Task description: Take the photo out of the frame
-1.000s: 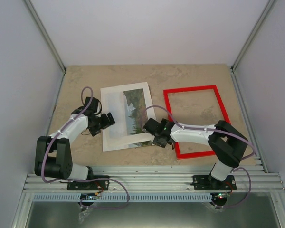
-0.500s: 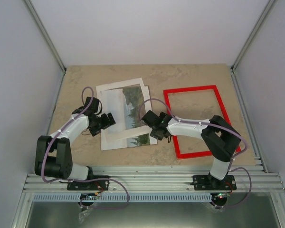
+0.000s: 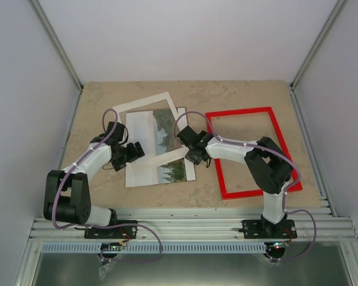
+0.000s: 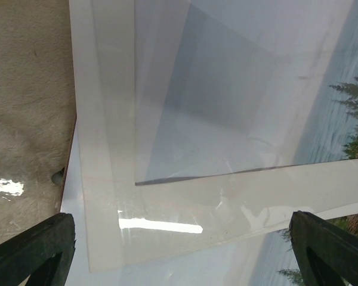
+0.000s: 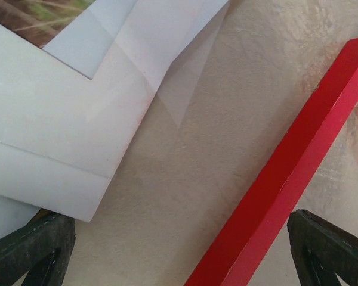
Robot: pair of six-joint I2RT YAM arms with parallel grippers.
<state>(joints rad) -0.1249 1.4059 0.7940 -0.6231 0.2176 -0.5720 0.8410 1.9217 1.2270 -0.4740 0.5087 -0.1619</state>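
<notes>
The beige table bears the frame and, beside it, the photo under a white mat.

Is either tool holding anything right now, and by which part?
Nothing held. Left tool open above the mat and photo; right tool open above the table beside the frame.

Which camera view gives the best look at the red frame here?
Top external: the whole frame is in view with all four sides traceable, though the right arm crosses over part of it. The right wrist view catches only one red bar running diagonally. The left wrist view shows none of it.
</notes>
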